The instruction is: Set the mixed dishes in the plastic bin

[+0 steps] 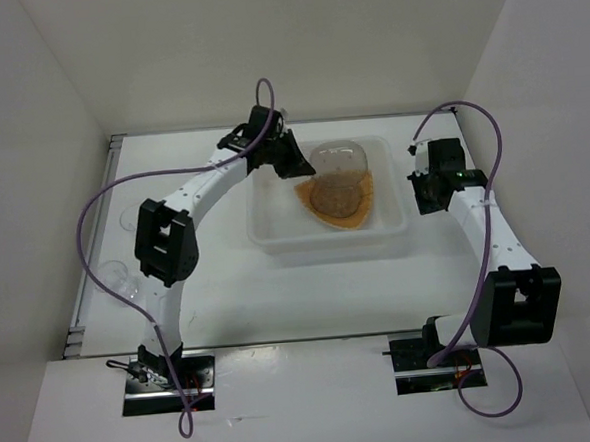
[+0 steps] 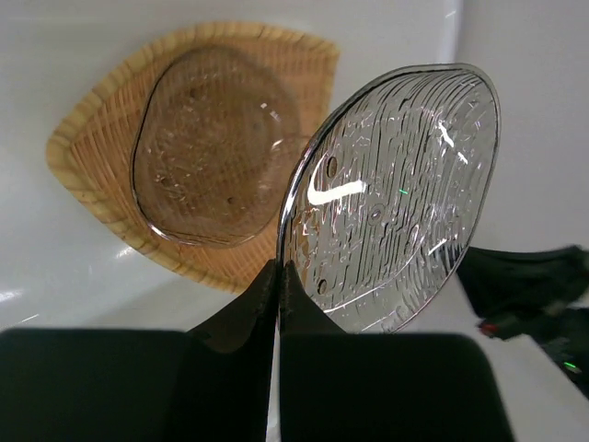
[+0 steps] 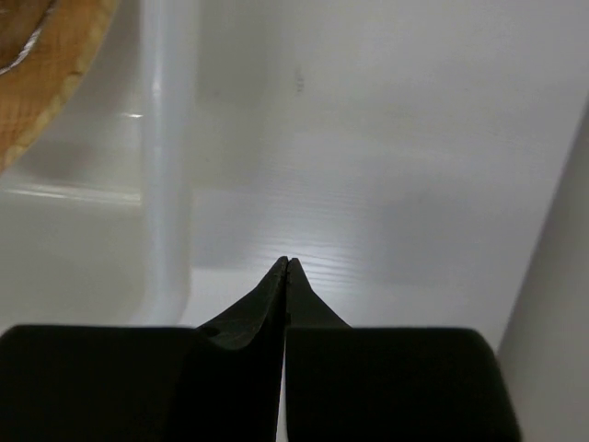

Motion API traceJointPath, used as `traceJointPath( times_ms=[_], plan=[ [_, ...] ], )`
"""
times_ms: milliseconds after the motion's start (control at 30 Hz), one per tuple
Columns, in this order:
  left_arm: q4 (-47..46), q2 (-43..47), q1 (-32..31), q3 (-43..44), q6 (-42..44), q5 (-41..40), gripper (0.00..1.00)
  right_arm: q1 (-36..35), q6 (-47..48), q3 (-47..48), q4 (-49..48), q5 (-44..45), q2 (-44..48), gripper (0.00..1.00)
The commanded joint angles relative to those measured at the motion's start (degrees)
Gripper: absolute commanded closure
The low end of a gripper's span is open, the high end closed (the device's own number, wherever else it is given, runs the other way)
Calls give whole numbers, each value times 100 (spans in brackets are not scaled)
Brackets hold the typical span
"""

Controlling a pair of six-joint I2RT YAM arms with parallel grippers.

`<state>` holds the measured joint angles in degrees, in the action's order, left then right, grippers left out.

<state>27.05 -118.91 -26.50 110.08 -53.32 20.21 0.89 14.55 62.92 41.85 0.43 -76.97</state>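
The plastic bin (image 1: 276,234) stands mid-table. In it lies the orange ribbed plate (image 1: 361,189) with a grey-brown saucer (image 1: 329,197) on top; both show in the left wrist view, plate (image 2: 87,152) and saucer (image 2: 216,143). My left gripper (image 1: 300,169) is over the bin's far left part, shut (image 2: 279,267) on the rim of a second translucent textured saucer (image 2: 396,193), held on edge above the bin (image 1: 336,158). My right gripper (image 1: 423,188) is shut and empty (image 3: 287,262) just outside the bin's right wall (image 3: 166,184). Two clear glass cups (image 1: 132,219) (image 1: 118,277) stand at the table's left.
White walls enclose the table at the back and on both sides. The left arm's elbow (image 1: 164,241) hangs over the table near the glass cups. The right arm's elbow (image 1: 523,307) is at the near right.
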Motion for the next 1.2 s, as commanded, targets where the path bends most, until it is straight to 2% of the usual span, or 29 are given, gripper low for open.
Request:
traceJointPath(
  times_ms=[0,333,567,667,833,900,967,1000,1033,1133,1167],
  plan=[
    [345,-334,-171,321,270,-166,100,-9,-154,108,-388,1204,261,100],
    [565,-1080,-224,321,708,-544,100,43,-321,-420,-388,1311,367,100],
    [1126,-1714,-277,1085,1394,-834,100,43,-374,-525,-493,1425,420,100],
    [1127,-1714,-277,1209,1587,-895,93,43,-374,-526,-546,1425,420,100],
    [1380,-1714,-277,1489,1746,-1027,17,43,-374,-579,-546,1372,420,100],
    [1618,-1549,-277,1830,1816,-1237,11,43,-374,-579,-598,1372,367,100],
    [1804,-1224,-277,1903,1869,-1790,6,43,-374,-579,-599,1372,367,100],
    [1856,-709,-277,1807,1756,-2027,4,43,-374,-579,-599,1372,367,100],
    [1796,-399,-216,1415,1624,-2534,1,43,-374,-631,-599,1372,367,100],
    [1271,937,310,368,1088,-2488,1,43,-374,-631,-651,1320,367,100],
    [1146,1523,660,-270,982,-2434,1,43,-374,-631,-651,1320,367,100]
  ],
)
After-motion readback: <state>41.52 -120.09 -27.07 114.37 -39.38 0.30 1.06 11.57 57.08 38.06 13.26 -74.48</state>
